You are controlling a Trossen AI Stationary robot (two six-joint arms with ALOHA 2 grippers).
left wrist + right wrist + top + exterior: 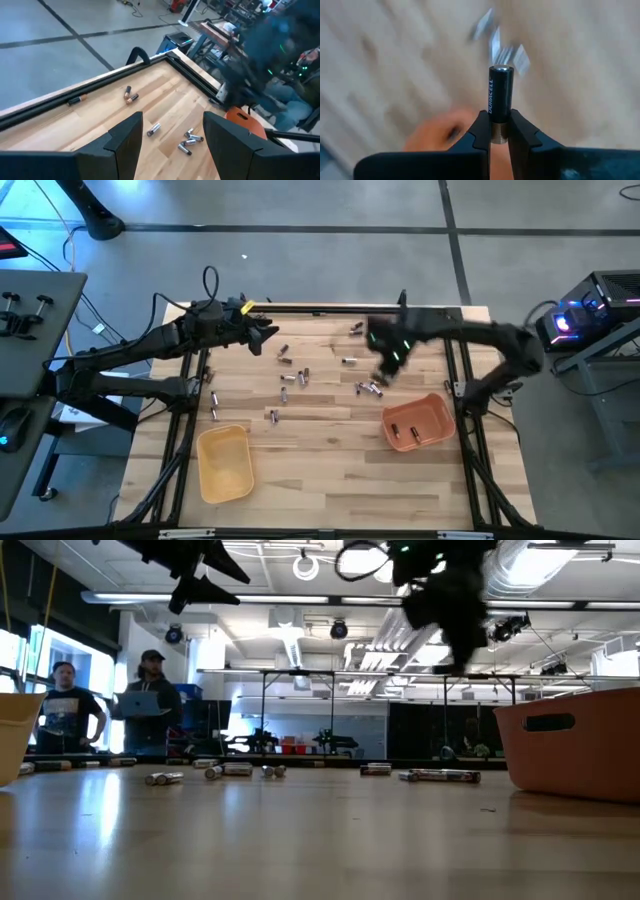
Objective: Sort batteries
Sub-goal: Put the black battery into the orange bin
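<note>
Right wrist view shows the right gripper pinching one dark battery by its lower end above the table, so it should travel level to the orange tray before letting go, while the left gripper waits spread.

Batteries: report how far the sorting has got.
Early stage. Done: the orange tray appears to hold a couple of batteries; the yellow tray looks bare. In hand: the right gripper is shut on a dark battery above the table. The left gripper waits open. Left: many loose batteries lie scattered on the table.
</note>
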